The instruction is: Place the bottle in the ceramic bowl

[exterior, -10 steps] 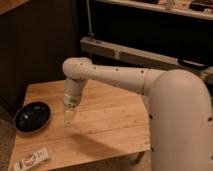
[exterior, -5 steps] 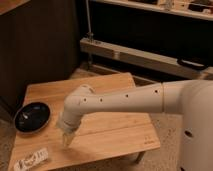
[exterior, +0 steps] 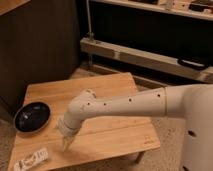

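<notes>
Bench (exterior: 107,90): low wooden top, two things on it.

Bottle (exterior: 32,159): lying flat on its side at the bench's near corner, toward the picture's left edge. Its long axis runs roughly along the near edge, with the far end tipped a little away. Not held, and nothing is touching it.

Bowl (exterior: 32,116): upright and empty, on the same side of the bench but further back. It sits near the bottle, with bare wood between them.

Pincer (exterior: 66,143): at the end of the arm (exterior: 125,105), pointing down, low over the bench near its near edge. Whether it is apart or together I cannot tell. It carries nothing.

Key relation: the bottle lies just beside the pincer, off toward the picture's left and slightly nearer the bench edge. The bowl is beyond the bottle, on that same side.

Judgement: the grasp is not yet made. The next move likely calls for a short sideways shift, closing across the bottle's short axis. The bottle could roll, or be nudged off the edge.
</notes>
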Tool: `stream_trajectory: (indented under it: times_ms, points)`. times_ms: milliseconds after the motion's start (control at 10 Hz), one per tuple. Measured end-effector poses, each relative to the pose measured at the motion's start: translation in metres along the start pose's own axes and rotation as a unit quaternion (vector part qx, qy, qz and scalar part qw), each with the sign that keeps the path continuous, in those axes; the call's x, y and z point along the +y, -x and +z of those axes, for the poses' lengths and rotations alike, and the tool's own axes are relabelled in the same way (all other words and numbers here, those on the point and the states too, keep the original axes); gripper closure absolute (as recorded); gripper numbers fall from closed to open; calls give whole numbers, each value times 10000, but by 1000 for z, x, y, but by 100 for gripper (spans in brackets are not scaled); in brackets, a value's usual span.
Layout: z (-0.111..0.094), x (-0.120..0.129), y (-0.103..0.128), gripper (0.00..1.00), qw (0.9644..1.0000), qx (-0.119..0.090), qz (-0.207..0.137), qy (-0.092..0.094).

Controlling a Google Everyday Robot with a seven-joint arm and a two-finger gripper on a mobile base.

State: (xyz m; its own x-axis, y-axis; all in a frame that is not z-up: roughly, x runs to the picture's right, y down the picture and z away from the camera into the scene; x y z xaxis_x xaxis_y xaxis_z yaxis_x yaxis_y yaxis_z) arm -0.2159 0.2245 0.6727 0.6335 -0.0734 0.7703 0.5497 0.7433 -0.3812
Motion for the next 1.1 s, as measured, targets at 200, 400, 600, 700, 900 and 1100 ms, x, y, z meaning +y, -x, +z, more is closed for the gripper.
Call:
stream_trajectory:
  times_ms: [200, 400, 600, 700, 900, 1100]
  points:
    - [21, -2, -17, 35, 9987, -365, 349, 51]
    - [47, -3, -27, 35, 9961, -784, 397, 89]
    - [61, -1, -22, 35, 9912, -1264, 378, 137]
    - [70, -1, -18, 35, 9866, -1579, 377, 142]
    - [88, -5, -5, 35, 9811, -1890, 319, 245]
    - [112, -8, 10, 35, 9768, -2080, 240, 461]
